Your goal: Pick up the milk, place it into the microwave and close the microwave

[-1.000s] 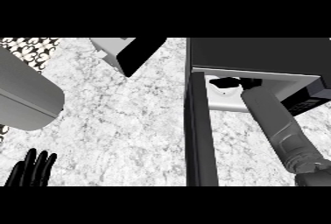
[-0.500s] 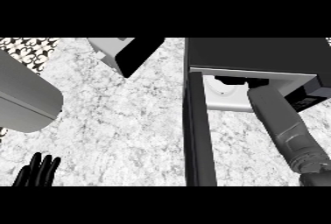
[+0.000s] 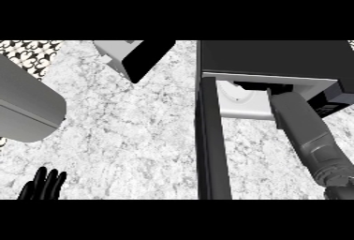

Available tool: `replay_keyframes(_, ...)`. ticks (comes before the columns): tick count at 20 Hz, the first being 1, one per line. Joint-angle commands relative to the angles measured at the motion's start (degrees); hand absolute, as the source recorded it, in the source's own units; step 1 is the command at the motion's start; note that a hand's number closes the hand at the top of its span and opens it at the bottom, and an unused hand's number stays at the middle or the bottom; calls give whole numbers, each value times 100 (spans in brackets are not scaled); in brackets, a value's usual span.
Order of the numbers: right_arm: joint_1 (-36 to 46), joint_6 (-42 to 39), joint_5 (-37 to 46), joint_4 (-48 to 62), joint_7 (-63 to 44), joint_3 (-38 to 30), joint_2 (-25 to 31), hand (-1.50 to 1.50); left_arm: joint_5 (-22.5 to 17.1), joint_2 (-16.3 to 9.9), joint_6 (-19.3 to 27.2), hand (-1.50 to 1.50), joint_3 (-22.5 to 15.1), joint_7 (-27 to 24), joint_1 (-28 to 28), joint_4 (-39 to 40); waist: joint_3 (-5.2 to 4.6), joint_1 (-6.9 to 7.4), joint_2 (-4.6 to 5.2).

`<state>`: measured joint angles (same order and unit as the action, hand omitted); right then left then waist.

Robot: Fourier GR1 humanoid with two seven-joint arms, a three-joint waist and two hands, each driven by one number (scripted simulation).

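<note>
Meanwhile, one microwave [image 3: 276,58] stood at upper right, its door [image 3: 211,145] open. The right forearm [image 3: 307,136] reached inside, hiding hand and milk. One left hand [image 3: 43,186] rested lower left, fingers straight.

The left hand [image 3: 43,186] rested open at the lower left edge, fingers up. The right forearm [image 3: 307,136] stretched forward and up, its hand hidden.

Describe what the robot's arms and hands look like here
The right forearm is a smooth grey tube with a darker, ridged joint section near the bottom edge. Its hand is hidden inside the microwave. The left hand is black with slim fingers. No cables or markings show.
</note>
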<state>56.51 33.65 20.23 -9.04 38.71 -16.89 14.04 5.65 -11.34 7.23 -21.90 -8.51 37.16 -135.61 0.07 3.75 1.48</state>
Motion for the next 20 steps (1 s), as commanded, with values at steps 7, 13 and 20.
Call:
replay_keyframes(7,-309,-1172,-378,-220,438,-271,267,-150,-3,-23,68,-150,39,151,131,-222,0,-229,-109)
replay_keyframes(13,-734,-2046,-687,-300,772,-523,498,-150,58,52,92,-150,-186,-200,328,7,-1,-288,-136)
replay_keyframes(20,-1089,-2830,-750,-362,854,-445,181,-150,148,80,55,-150,-470,-302,239,217,-6,-360,-153)
